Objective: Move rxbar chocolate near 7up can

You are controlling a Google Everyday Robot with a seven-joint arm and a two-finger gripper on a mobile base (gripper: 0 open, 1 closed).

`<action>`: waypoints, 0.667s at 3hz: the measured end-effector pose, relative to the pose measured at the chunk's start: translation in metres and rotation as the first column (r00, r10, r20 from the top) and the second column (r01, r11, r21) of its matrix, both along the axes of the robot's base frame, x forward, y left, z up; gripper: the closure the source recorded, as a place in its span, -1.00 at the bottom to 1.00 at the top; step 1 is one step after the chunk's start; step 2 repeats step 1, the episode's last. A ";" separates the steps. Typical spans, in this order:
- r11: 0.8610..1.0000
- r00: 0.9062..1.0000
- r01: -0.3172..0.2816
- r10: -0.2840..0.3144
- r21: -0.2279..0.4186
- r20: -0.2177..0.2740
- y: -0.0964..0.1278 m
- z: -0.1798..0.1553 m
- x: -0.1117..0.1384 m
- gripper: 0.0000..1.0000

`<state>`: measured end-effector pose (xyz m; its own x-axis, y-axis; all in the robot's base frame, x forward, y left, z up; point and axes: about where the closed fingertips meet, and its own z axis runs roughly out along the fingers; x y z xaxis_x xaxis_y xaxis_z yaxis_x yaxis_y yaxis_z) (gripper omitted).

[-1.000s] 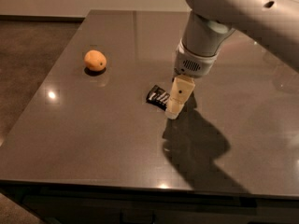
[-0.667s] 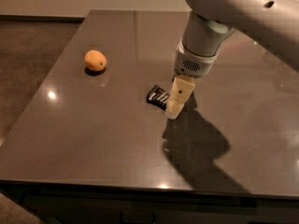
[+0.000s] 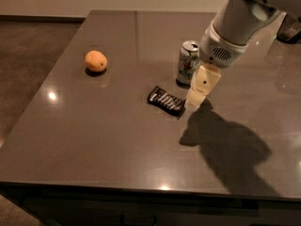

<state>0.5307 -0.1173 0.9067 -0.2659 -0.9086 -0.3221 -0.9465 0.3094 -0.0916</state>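
The rxbar chocolate point(image 3: 166, 101), a flat black bar with white text, lies on the dark table near its middle. The 7up can point(image 3: 188, 62), silver and green, stands upright just behind and to the right of the bar, a short gap away. My gripper point(image 3: 193, 103) hangs from the white arm point(image 3: 235, 27) with its tip low over the table, right beside the bar's right end and in front of the can. It holds nothing that I can see.
A round orange fruit point(image 3: 96, 60) sits at the left of the table point(image 3: 94, 140). The arm's shadow falls on the table's right front part. A dark object point(image 3: 292, 31) shows at the far right edge. The table's front edge is near.
The arm has shifted to the right and back, uncovering the can it hid before. The bar now shows in full and lies in about the same place.
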 end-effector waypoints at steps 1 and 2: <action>1.000 1.000 -0.008 0.008 0.002 0.005 0.001 0.002 0.000 -1.00; 1.000 1.000 -0.008 0.008 0.002 0.005 0.001 0.002 0.000 -1.00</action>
